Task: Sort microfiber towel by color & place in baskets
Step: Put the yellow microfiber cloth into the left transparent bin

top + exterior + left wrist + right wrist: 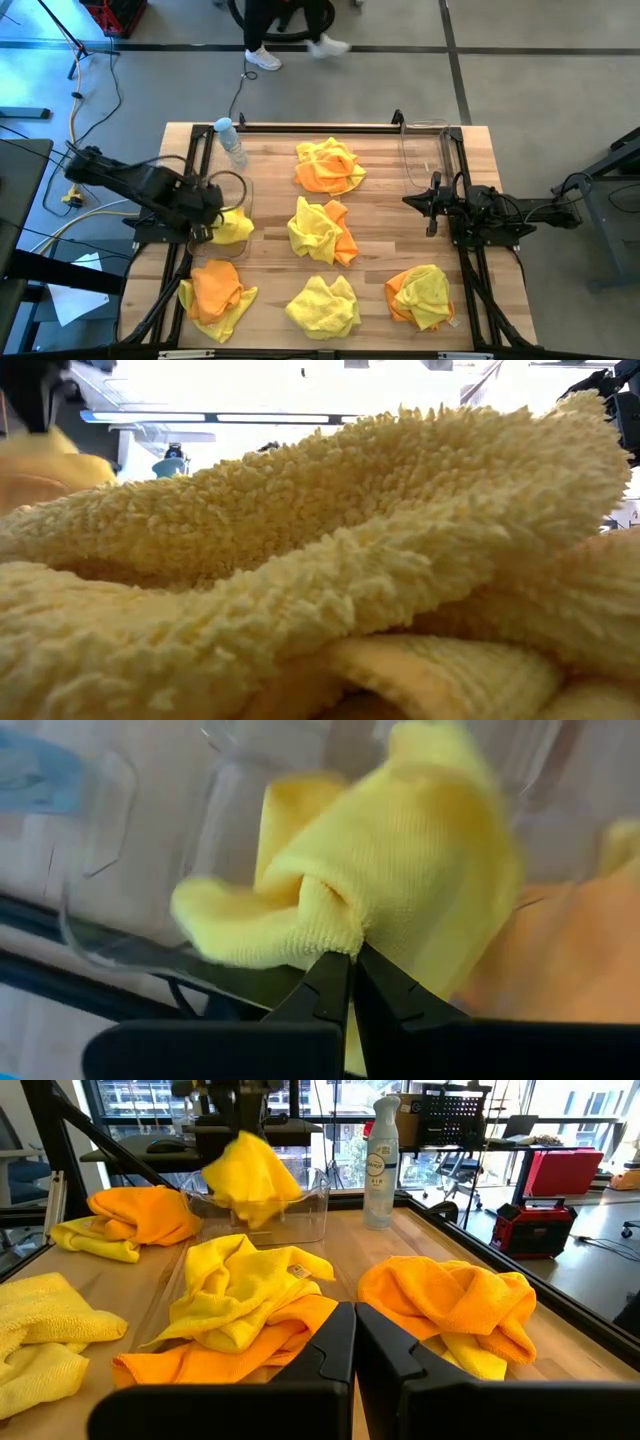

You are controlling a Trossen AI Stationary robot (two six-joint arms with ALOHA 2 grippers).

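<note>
My left gripper (pixel 212 228) is shut on a bright yellow towel (pixel 234 228) at the table's left side, beside the left clear basket (pixel 238 192). The right wrist view shows this towel (pixel 250 1175) hanging over that basket (pixel 295 1215). My right gripper (pixel 431 205) is shut and empty at the table's right side, near the right clear basket (pixel 424 152). Several heaps of yellow and orange towels lie on the table, for instance at the far middle (pixel 330 165) and the centre (pixel 322 230). My left gripper pinches a bunched fold of the yellow towel (pixel 335 925) between its two fingertips (pixel 325 982). The towel is lifted off the table and hangs slack below the fingers (pixel 250 1175), over the left basket's open top. Whether it touches the basket, I cannot tell.
A clear bottle with a blue cap (pixel 230 138) stands at the far left, behind the left basket. More towel heaps lie along the near edge: left (pixel 215 295), middle (pixel 322 305) and right (pixel 422 295). A yellow towel (pixel 320 560) fills the low view. A person walks beyond the table (pixel 290 30).
</note>
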